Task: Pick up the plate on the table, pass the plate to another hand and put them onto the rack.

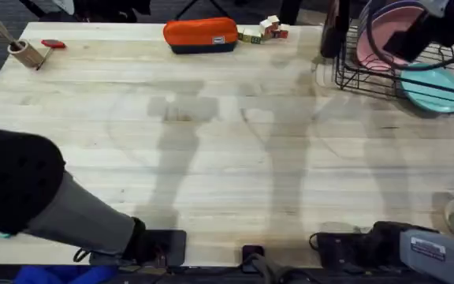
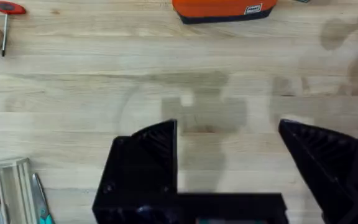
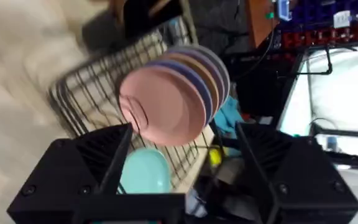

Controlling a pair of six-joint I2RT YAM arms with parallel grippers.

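1. Overhead: left arm sits low at the near-left corner, big dark blur w/ a grey sleeve-like link running toward its base. Right arm reaches to the far-right corner, over the rack (image 1: 385, 71); its gripper (image 1: 416, 35) is a dark shape above the rack, can't tell the finger gap from here. Pink plate (image 1: 381, 39) stands upright in the rack. A teal plate (image 1: 433, 88) leans at the rack's near-right side. Table (image 1: 211, 158) mostly bare in the middle; orange pouch (image 1: 200, 35) at the far edge, wooden cup (image 1: 26, 51) and red-handled tool (image 1: 52, 44) at far left.

2. Left wrist: left gripper (image 2: 229, 155) pointed down at bare tabletop, fingers (image 2: 154, 149) spread wide, nothing between them. Pouch across the wood, well apart.

3. Right wrist: right gripper (image 3: 185, 162) open, empty, fingers (image 3: 98, 155) either side of the view toward the rack. Pink plate at the front of a stack of upright plates in the slots, apart from the fingers. Teal plate lower, in the rack.
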